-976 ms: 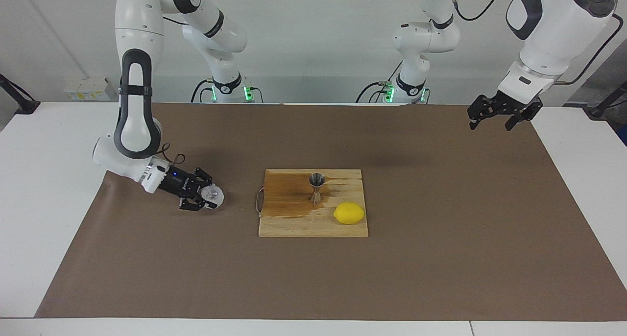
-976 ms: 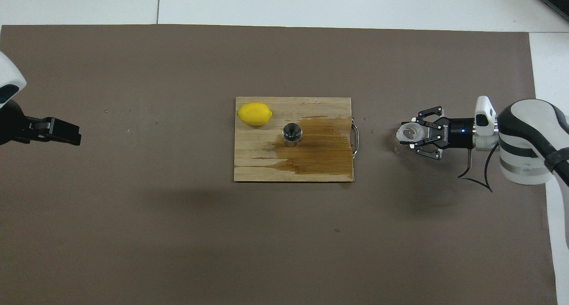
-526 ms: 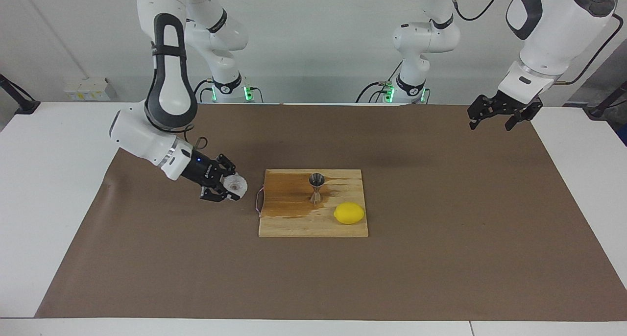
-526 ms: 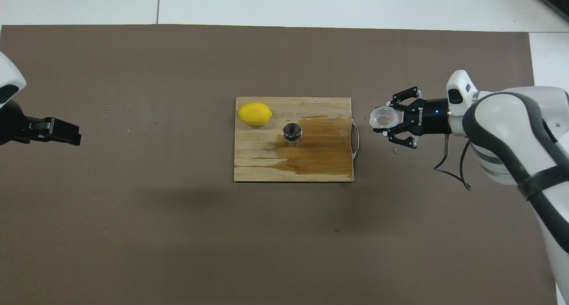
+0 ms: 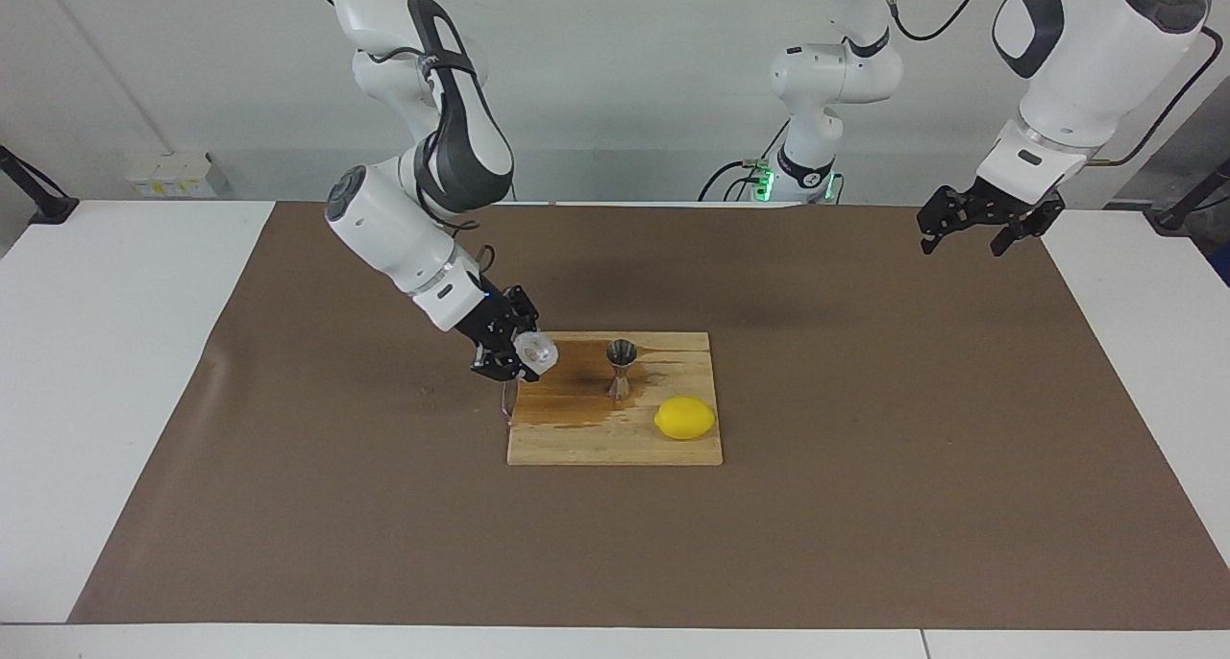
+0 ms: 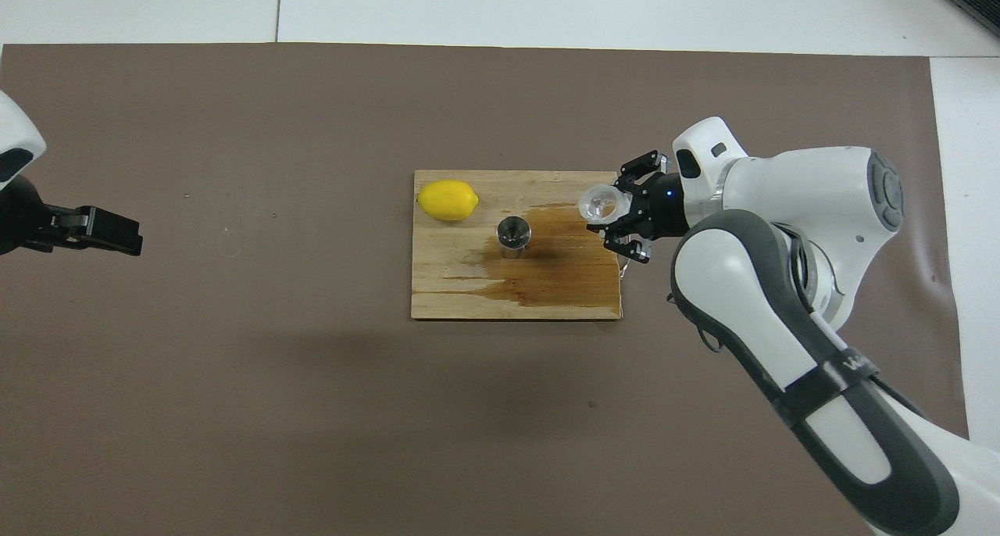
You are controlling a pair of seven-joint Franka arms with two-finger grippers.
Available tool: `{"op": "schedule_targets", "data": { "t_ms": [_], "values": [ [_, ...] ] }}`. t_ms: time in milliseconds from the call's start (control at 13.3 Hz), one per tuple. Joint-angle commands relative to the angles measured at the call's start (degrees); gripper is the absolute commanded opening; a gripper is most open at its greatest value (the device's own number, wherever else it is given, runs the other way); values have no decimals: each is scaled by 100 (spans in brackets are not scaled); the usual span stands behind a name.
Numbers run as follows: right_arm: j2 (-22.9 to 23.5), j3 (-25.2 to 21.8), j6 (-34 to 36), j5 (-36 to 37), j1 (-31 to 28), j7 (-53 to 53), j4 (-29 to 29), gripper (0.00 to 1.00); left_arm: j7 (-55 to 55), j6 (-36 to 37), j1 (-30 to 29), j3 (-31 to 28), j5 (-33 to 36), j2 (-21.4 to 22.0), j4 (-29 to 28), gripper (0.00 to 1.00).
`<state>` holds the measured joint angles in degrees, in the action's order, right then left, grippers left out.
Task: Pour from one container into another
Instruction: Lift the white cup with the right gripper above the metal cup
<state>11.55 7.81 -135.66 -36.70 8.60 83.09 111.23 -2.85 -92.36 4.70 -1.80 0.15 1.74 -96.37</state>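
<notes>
The cup is held in the right gripper, over the wet end of the board. It is best carried level until over the jigger — upright mid-board, beside the lemon — then tipped slowly. The left gripper waits, spread wide.

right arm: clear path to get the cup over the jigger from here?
Probably yes. The right hand holds the cup over the cutting board's edge; nothing stands between it and the jigger.

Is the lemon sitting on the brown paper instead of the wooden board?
No, the lemon lies on the wooden board, beside the metal jigger.
</notes>
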Motion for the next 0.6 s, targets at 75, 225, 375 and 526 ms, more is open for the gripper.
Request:
{"op": "schedule_targets", "data": {
  "t_ms": [75, 225, 375, 526],
  "values": [
    [181, -7, -40, 1258, 403, -1274, -453, 15, -14, -19, -57, 31, 3, 169, -163, 100],
    [208, -7, -364, 2119, 651, -2135, -462, 15, -14, -18, -57, 31, 3, 160, -163, 100],
    [225, 2, -383, 2675, 739, -2559, -462, 15, -14, -18, -57, 31, 3, 169, -163, 100],
    [217, -16, -383, 2974, 941, -2709, -462, 15, -14, -18, -57, 31, 3, 160, -163, 100]
  ]
}}
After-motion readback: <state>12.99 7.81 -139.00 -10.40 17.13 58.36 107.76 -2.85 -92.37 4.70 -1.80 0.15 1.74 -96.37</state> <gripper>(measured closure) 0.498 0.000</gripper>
